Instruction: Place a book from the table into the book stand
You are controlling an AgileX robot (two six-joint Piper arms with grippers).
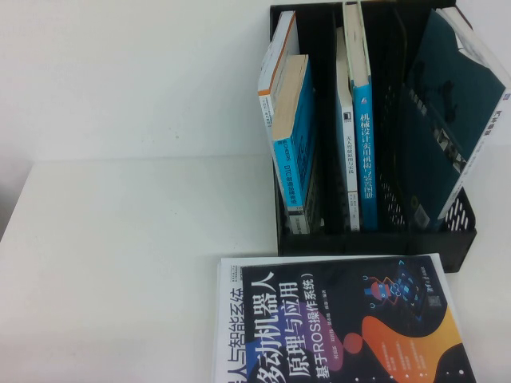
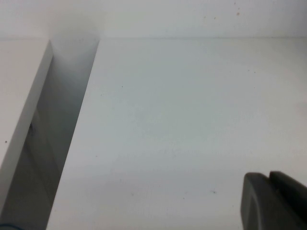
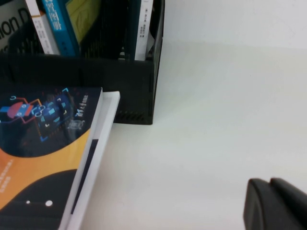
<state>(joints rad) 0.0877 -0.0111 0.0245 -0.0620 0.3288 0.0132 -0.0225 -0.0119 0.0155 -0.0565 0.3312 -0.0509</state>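
Two stacked books lie flat on the table [image 1: 120,255], the top one cover up: dark navy-black cover, large white Chinese title, orange and purple blob graphic. The stack sits just in front of the book stand [image 1: 375,239], its far edge close against the stand's low front wall; whether the two touch is not clear. The near part of the stack runs out of the high view.

One book stand, black, with upright dividers and perforated sides. Five books counted inside it:
- left slot: two leaning against each other, a white one with an orange edge [image 1: 277,68] and a blue-covered one [image 1: 295,136] in front of it;
- middle slot: two upright, a thin white-spined book [image 1: 349,152] and a blue-spined book [image 1: 366,159] beside it;
- right slot: one large teal-covered book [image 1: 447,112], tilted, its top leaning outward over the stand's right side.

Two grippers, neither seen from the high camera. Left gripper [image 2: 276,201]: only a dark finger tip shows in its wrist view, above bare table near the table's edge; jaws shut; holds nothing visible. Right gripper [image 3: 276,203]: likewise only a dark tip, over bare table beside the books' right edge and near the stand's front corner; jaws shut; not touching the books.
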